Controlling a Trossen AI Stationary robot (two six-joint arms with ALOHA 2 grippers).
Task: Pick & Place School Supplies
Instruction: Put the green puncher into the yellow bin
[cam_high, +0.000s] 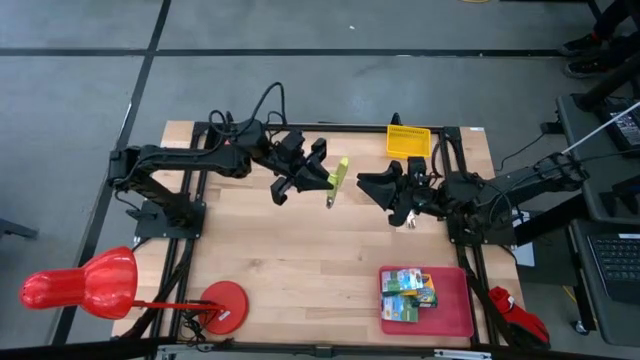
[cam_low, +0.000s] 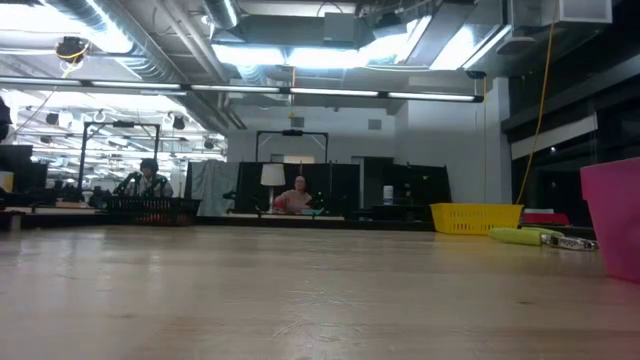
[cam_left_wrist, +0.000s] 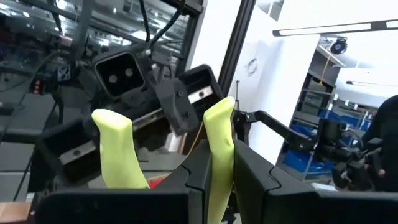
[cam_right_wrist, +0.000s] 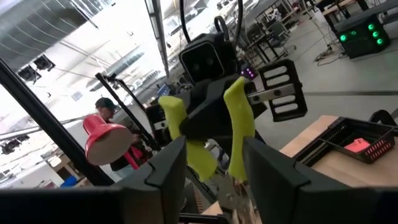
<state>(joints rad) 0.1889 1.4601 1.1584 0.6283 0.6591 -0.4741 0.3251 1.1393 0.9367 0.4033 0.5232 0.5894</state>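
My left gripper (cam_high: 318, 178) (cam_left_wrist: 222, 171) is above the table's far middle, shut on a yellow-handled scissor-like tool (cam_high: 340, 172). My right gripper (cam_high: 372, 190) (cam_right_wrist: 217, 171) faces it from the right, open, with its fingertips just short of that tool. A second yellow-handled tool (cam_low: 527, 236) lies flat on the table; its metal tip (cam_high: 410, 222) shows below the right arm. Crayon boxes (cam_high: 408, 295) lie in the red tray (cam_high: 455, 310). The orange stubs do not show plainly. My left gripper pinches one yellow handle (cam_left_wrist: 219, 146) of the tool between its two fingers. The other handle (cam_left_wrist: 115, 149) stands free beside them. The tool is lifted clear of the table, its handle ends toward the table's far edge. My right gripper does not touch the tool yet.
A yellow mesh basket (cam_high: 408, 140) (cam_low: 475, 216) sits at the far edge, right of centre. The red tray's wall (cam_low: 612, 220) rises at the near right. A red lamp-like object (cam_high: 80, 285) and its red disc (cam_high: 222, 305) sit at the near left. People sit far behind the table.
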